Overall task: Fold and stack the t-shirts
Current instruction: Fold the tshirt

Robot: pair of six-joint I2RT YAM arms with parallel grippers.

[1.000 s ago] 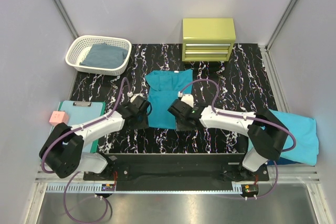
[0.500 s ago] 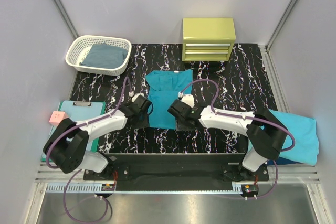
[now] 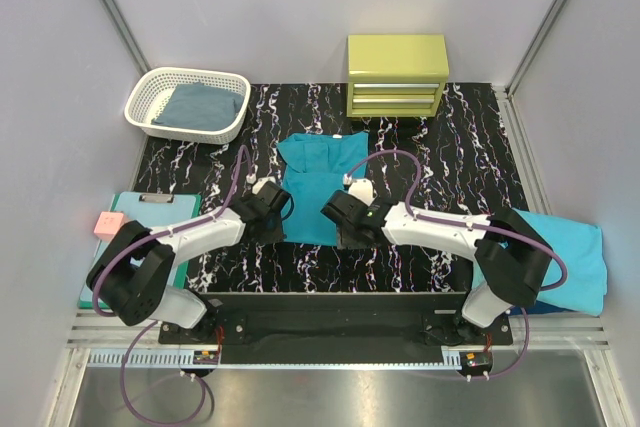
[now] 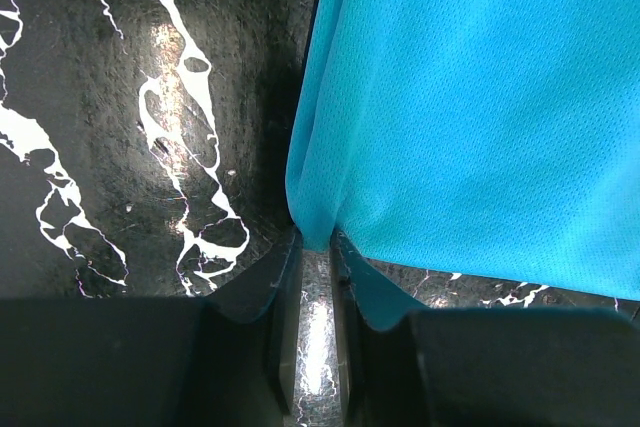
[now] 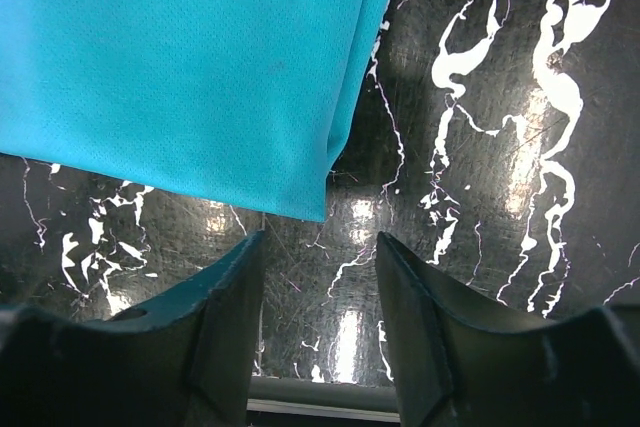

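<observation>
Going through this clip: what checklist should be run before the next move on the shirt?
1. Left hand pinches the teal t-shirt's near-left corner: ok.
2. Right hand grips the near-right corner: not ok; it is open, with the corner ahead of its fingers.
3. Shirt lies flat on the table: ok.
4. Drawer chest stands apart from the shirt: ok.
5. Left pinch catches every layer: cannot tell.

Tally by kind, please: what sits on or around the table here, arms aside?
t-shirts: 3 (teal t-shirt mid-table, grey-blue t-shirt far left, turquoise t-shirt at the right edge)
white basket: 1
yellow-green drawer chest: 1
mint-green clipboard: 1
pink block: 1
Total: 7
</observation>
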